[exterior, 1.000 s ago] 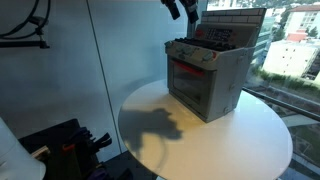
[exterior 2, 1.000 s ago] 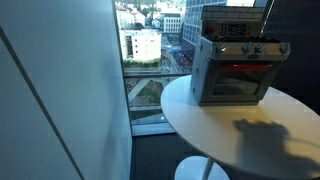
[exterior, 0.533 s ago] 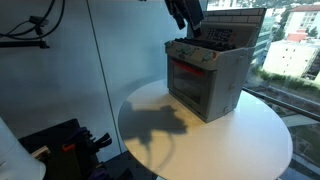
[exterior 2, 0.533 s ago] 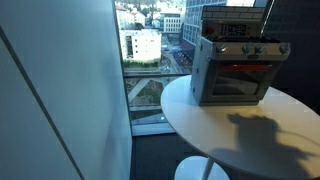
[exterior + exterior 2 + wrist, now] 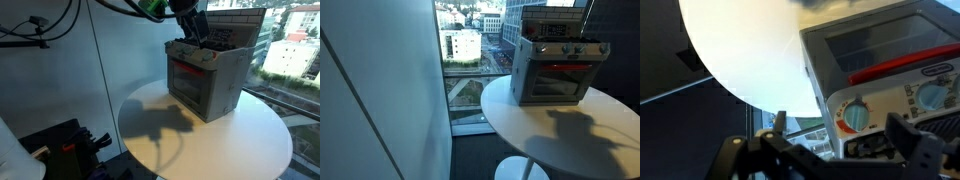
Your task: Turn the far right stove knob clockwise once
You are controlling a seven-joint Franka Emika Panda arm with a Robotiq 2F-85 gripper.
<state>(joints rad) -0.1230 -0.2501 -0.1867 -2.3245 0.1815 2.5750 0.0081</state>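
The grey toy stove [image 5: 208, 75] stands on the round white table [image 5: 250, 140], with a dark front window and a row of knobs under its dark top. It shows in both exterior views [image 5: 555, 72]. My gripper [image 5: 194, 24] hangs open and empty just above the stove's knob end; it is out of frame in an exterior view. In the wrist view the gripper [image 5: 845, 140] is open, and a round blue knob with an orange dial [image 5: 853, 115] lies between its fingers. A second knob [image 5: 933, 97] sits further right. The stove's red handle [image 5: 902, 63] crosses above them.
The table [image 5: 570, 130] stands next to a floor-to-ceiling window with city buildings [image 5: 465, 45] outside. A white wall panel [image 5: 60, 80] and dark equipment [image 5: 60, 145] are beside the table. The arm's shadow [image 5: 160, 120] falls on the tabletop in front of the stove.
My arm has come down and forward from the upper frame edge toward the stove's top. Its shadow on the table has shifted. The stove has not moved.
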